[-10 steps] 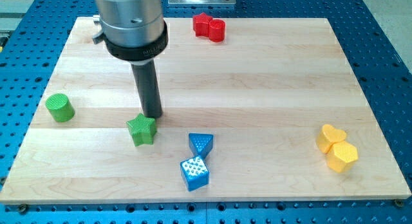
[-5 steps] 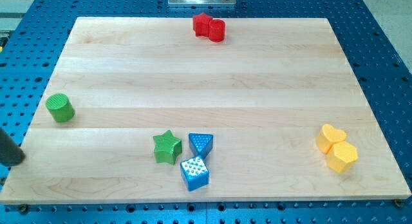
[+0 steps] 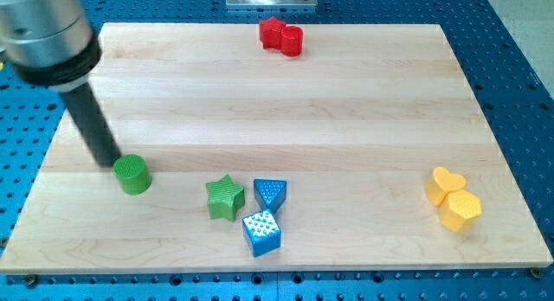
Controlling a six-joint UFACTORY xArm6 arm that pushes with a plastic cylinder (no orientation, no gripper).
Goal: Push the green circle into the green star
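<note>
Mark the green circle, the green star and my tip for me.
green circle (image 3: 132,174), camera view, on its top face
green star (image 3: 225,197), camera view, on its top face
my tip (image 3: 110,159), camera view, at the rod's lower end

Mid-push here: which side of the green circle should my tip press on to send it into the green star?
Press its upper-left side wall. The green star lies to the lower right of the green circle, and my tip already sits at the circle's upper-left edge. Its round wall may slip off-centre, so aim through its middle.

Pale wood-grain surface. On it: green circle and green star — both ribbed; blue triangle and blue cube — white-dotted tops; red and yellow pairs plain.
</note>
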